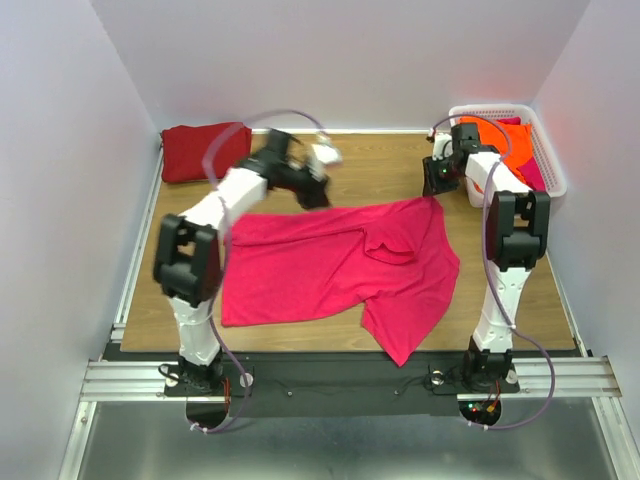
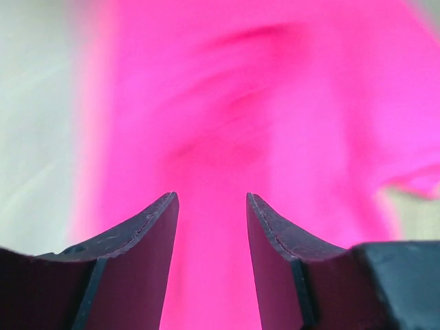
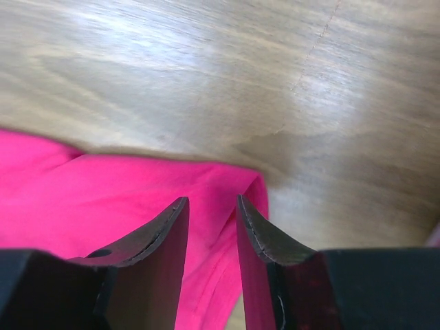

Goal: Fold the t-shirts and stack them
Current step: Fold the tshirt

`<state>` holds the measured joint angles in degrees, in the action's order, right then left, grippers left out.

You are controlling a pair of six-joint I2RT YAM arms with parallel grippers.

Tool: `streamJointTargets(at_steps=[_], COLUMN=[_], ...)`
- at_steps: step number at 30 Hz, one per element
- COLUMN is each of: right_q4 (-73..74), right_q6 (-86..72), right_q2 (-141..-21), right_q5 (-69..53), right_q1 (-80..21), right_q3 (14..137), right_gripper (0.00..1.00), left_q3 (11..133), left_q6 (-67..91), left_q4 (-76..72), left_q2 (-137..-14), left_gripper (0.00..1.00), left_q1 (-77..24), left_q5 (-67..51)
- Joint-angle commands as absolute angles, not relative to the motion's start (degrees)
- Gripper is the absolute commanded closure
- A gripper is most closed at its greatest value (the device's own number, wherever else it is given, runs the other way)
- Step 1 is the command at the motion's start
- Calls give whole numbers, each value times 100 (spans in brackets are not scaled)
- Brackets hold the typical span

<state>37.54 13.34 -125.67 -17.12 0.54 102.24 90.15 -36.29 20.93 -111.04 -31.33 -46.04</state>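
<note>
Ideally, left and right jaws, both apart and empty over the centre-frame pink t-shirt (image 1: pixel 320 265), should pinch matching edges evenly.

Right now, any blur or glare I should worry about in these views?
Left wrist: the pink shirt is smeared by motion blur, the left gripper sharp. Right wrist: mostly sharp, soft glare streaks on the wooden table. Top external: evenly lit, only the left gripper blurred, reddish glow on the wall by the basket.
</note>
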Motion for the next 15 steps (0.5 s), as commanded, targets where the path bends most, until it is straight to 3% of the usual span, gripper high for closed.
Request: streamJointTargets(at_steps=[1,5,9,15], right_q4=[3797,3867,3902,3911], right_q6=[1424,1503,1591,1819], right_q2=[-11874,-11865,-11962,-12252], right_q5=[-1951,-1960,-1951,-1600], right_q1=[88,35,9,9], right_q3=[10134,9906,9643,9501], right_gripper=[60,60,61,62], left_q3=[8737,8614,8297,7884], left_q6=[-2946,-2567,-2276,-2628], left_q4=[2346,2408,2154,1934], left_q2=[-10327,-10406,-10546,-10740], left_gripper=[45,46,46,45], left_q1=[-1743,-321,376,466], left_q5=[-4395,-3922,-3368,-2629])
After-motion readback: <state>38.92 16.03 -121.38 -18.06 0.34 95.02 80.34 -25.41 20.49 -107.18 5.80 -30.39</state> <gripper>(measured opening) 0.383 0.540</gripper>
